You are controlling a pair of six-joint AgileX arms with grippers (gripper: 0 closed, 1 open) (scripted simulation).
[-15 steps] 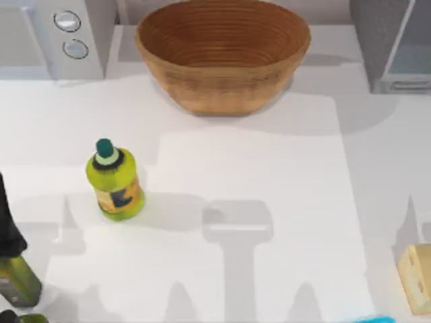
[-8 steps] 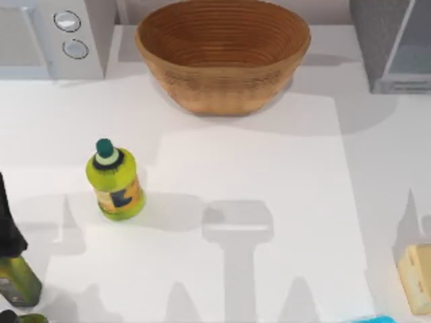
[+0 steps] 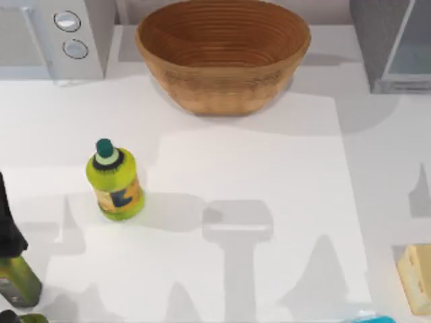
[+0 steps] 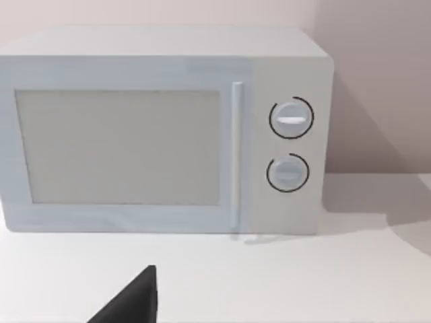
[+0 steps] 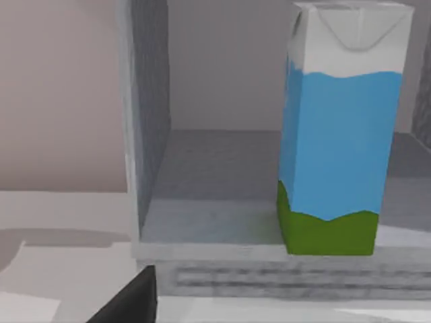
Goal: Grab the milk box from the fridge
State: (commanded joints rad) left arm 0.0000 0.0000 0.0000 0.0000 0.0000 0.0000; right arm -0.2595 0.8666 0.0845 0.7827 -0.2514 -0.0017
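Right wrist view shows the milk box (image 5: 343,128) upright inside the open fridge (image 5: 151,121), ahead of the right jaws; their opening I cannot tell. Approach level but off to the left of the carton.

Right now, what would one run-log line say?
right wrist view: blue, white and green milk carton upright inside open dark grey fridge | not yet gripped

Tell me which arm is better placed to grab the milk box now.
Right, probably. Its wrist camera looks straight into the open fridge at the upright milk box, and the fridge stands at the table's right. The left arm's camera faces the microwave.
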